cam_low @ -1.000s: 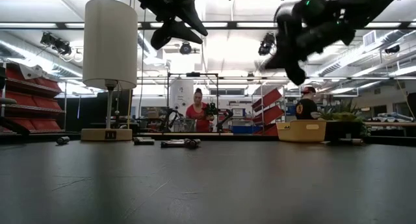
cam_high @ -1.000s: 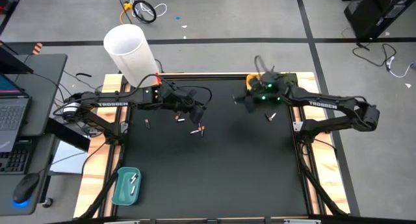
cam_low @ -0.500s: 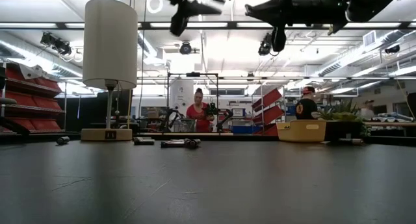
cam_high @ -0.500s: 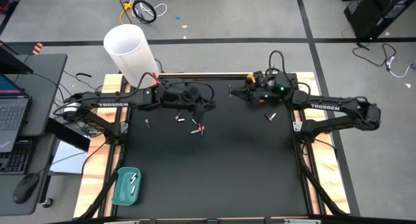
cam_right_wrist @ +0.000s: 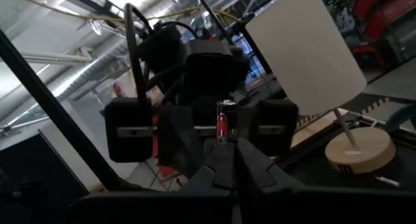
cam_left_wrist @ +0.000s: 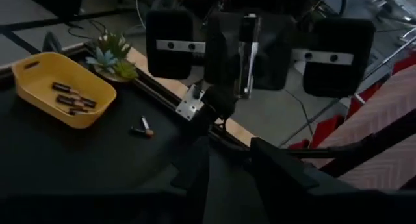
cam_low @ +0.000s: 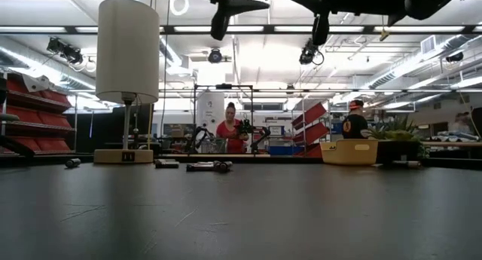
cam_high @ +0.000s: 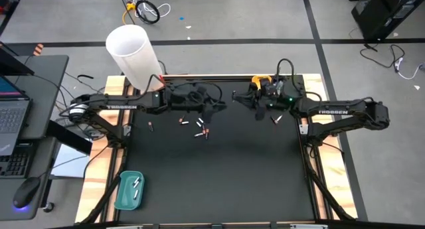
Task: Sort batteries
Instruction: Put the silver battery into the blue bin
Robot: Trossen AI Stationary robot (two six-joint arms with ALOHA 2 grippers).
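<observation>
Table (cam_high: 219, 182), 12 o'clock = far edge.

Near, 7 o'clock: teal plastic tray (cam_high: 121, 197) with small white cylinder batteries (cam_high: 137, 184) in it.

Mid-table, 11 o'clock of centre: a few loose dark batteries with reddish ends (cam_high: 200, 133), close together. One more loose battery (cam_high: 151, 127) at 9 o'clock of them. Another (cam_high: 275, 117) lies at 2 o'clock of centre.

Above the far half, both arms are raised and level, nose to nose, tips near but apart. My left jaws (cam_high: 218, 107) are at 9 o'clock of my right jaws (cam_high: 238, 96).

Right jaws: pressed together. Left jaws: can't tell the state.

A dark upright battery with a red band and silver cap (cam_right_wrist: 225, 125) stands right at the meeting point. Can't tell which jaws carry it.

Far, 1 o'clock corner: yellow plastic tray (cam_left_wrist: 26, 94) with dark batteries (cam_left_wrist: 71, 98) inside. Small green plant (cam_left_wrist: 110, 55) just beyond it.

Far, 11 o'clock corner: white cylindrical lamp shade (cam_high: 129, 53).

Beyond the table: a person in a red top (cam_low: 228, 129).
</observation>
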